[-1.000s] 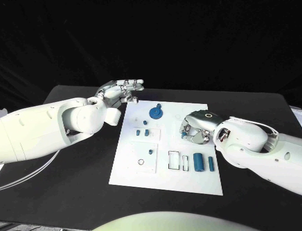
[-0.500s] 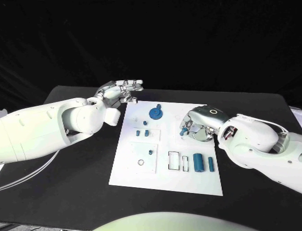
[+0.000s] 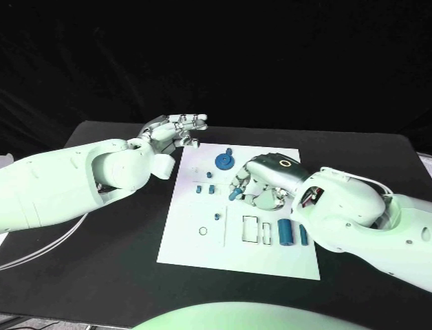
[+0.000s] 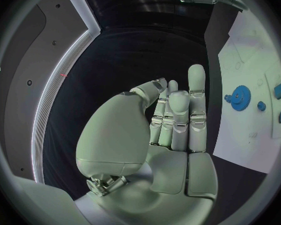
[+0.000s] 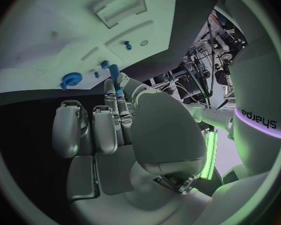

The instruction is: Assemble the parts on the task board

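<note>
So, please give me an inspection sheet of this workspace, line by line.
Surface: black table, bare around the board.
Job's things: white task board mid-table; blue gear standing at its far end; two blue cylinders lying near its right edge.
Clutter: nothing seen.
Hands: left hand off the board's far left corner, holding nothing; right hand over the board, pinching a small blue part.
Cables: pale cable under the left arm.
Surroundings: black backdrop.

The left hand (image 3: pixel 175 128) is held raised on its extended arm, fingers together and empty; the right hand (image 3: pixel 261 182) is bent downward, a small blue piece (image 5: pixel 114 71) pinched at its fingertips
</note>
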